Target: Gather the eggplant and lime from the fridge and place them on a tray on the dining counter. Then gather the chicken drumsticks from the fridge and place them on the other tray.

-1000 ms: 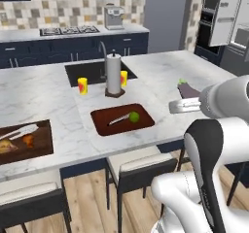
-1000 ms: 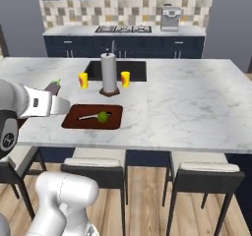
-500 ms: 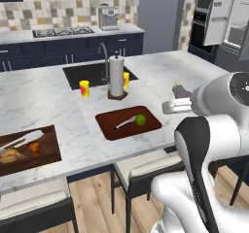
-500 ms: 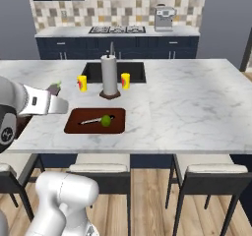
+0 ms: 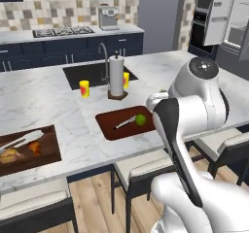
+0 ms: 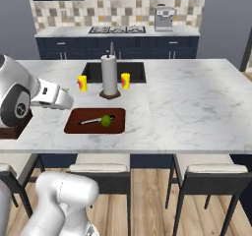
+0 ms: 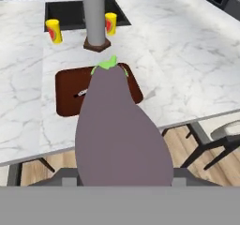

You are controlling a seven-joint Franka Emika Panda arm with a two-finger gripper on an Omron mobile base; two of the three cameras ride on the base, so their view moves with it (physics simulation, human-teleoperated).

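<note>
1. Hand view first: dining counter (image 7: 187,55) sprawling in white marble, waiting for deliveries from the fridge.
2. Eggplant (image 7: 119,135) looming huge, stem and green cap pointing away toward the counter, carried lengthwise along the hand, clamped between the fingers; probably gripped at the fat end for a steady ride, though the fingertips hide beneath the purple body and cannot be made out.
3. Gripper (image 6: 64,102) reaching out from the arm at the near counter edge in the right base view, poised just beside the tray; looks like the delivery leg, drop not yet made.
4. Tray (image 6: 78,127), dark red, lying near the counter edge below the paper towel holder (image 6: 109,75); likely parked there for an easy reach.
5. Second tray (image 5: 46,154) at far left in the left base view, cut off by the frame, contents too blurred to name.
6. Lime (image 6: 106,120) sitting on the tray already, beside a thin pale utensil, hard to identify.
7. Two yellow cups (image 6: 82,83) flanking the holder, near the sink.
</note>
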